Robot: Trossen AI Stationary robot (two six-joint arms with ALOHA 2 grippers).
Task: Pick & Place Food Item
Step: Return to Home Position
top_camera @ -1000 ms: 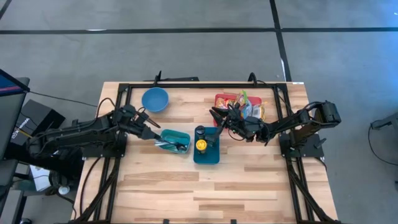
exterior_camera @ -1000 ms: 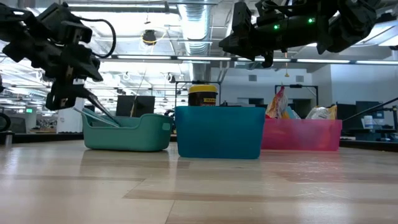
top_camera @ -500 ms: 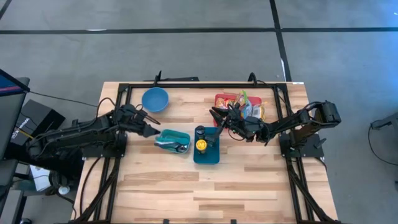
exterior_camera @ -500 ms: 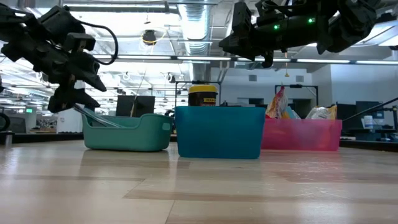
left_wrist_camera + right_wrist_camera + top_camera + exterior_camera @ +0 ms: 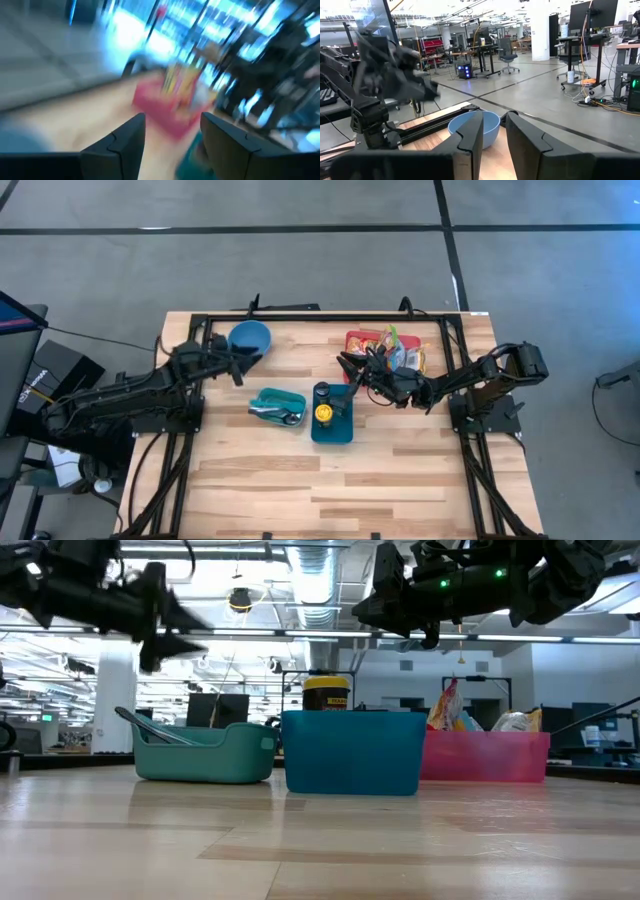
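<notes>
The high view looks straight down from well above the table (image 5: pixel 400 470), taking it all in. The low view sits at tabletop height, close before the green bin (image 5: pixel 205 755), blue bin (image 5: pixel 352 752) and pink bin (image 5: pixel 485 755), which the high view shares. Each wrist view faces forward: ahead of the left gripper (image 5: pixel 172 120) lies the pink bin, ahead of the right gripper (image 5: pixel 494 114) the blue bowl (image 5: pixel 454 127).

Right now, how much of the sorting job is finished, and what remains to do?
Done: utensils lie in the green bin, a yellow-lidded jar stands in the blue bin, packets fill the pink bin. In hand: nothing; the left gripper near the blue bowl and right gripper are open, empty. Left: both arms, stretched over the table, probably just go home.
</notes>
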